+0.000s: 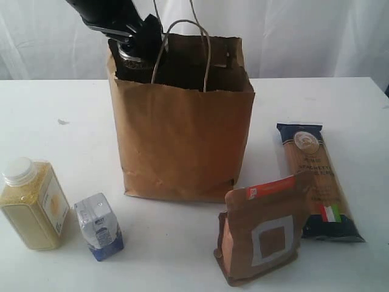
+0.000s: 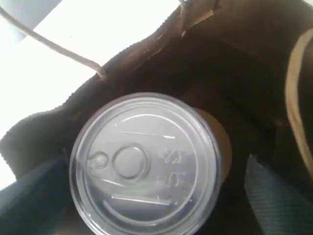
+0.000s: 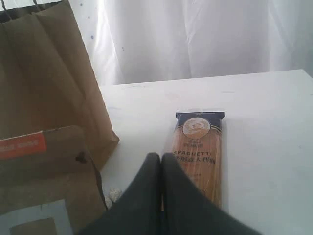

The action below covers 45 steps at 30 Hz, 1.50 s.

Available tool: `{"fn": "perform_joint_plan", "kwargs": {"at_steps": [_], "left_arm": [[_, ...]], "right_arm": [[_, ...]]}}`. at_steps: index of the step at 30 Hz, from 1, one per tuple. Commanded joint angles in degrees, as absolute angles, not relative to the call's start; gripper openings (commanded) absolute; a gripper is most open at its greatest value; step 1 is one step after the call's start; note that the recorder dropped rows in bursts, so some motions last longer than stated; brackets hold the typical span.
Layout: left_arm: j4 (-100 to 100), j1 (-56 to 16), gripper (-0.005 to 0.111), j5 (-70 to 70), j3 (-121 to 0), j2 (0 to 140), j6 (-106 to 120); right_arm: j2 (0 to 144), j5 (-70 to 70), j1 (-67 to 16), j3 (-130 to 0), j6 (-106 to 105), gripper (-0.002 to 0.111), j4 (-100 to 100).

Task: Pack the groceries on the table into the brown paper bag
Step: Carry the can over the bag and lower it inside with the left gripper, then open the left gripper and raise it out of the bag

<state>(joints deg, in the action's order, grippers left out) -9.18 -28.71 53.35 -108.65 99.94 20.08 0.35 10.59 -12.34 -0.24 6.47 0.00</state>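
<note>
White tabletop (image 1: 182, 249) runs wide under everything, with white curtain (image 1: 304, 36) hung behind it. Closest to me, the brown pouch (image 1: 264, 234) with the orange strip and grey square frame stands upright at the front right. On the front left the small blue-white carton (image 1: 99, 226) stands just beside the yellow-grain bottle (image 1: 33, 204), which is upright with its white cap on.

The right gripper (image 3: 160, 164) is out of the wide view. Its own camera shows its dark fingers pressed flat together with nothing between them. It hangs above the table, with the pouch close by and the spaghetti packet (image 1: 316, 179) beyond its tips. That packet lies flat on the right, its near end just behind the pouch.

Behind these, in the middle, the brown paper bag (image 1: 182, 140) stands upright and open, its cord handles (image 2: 54, 46) looping above the mouth. A small dark speck (image 1: 62, 121) sits on the table well to its left.

Farthest back, the left gripper (image 1: 135, 45) reaches down into the rear left corner of the bag's mouth. It is open around the pull-tab can (image 2: 144, 164), lid toward the wrist camera, with a dark finger (image 2: 29, 200) on each side. The can is inside the bag's rim, near the top. A tan round shape (image 2: 222, 142) peeks out past the can's edge, deeper in the bag; I cannot tell what it is.
</note>
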Motion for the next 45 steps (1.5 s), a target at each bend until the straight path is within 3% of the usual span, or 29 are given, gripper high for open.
{"fn": "perform_joint_plan", "kwargs": {"at_steps": [1,18,33,45], "left_arm": [[-9.73,-28.94,0.095,55.34,-108.78,99.32,19.47],[-4.18,-28.94,0.095,55.31,-108.78,91.65,16.08],[-0.76,-28.72,0.089,69.96,-108.78,80.22,8.59],[7.40,-28.72,0.089,69.96,-104.42,73.98,-5.03]], "right_arm": [[0.00,10.16,-12.00,0.00,6.73,0.000,0.00],[0.00,10.16,-12.00,0.00,6.73,0.000,0.00],[0.00,10.16,-12.00,0.00,6.73,0.000,0.00],[0.00,10.16,-12.00,0.00,6.73,0.000,0.00]]}}
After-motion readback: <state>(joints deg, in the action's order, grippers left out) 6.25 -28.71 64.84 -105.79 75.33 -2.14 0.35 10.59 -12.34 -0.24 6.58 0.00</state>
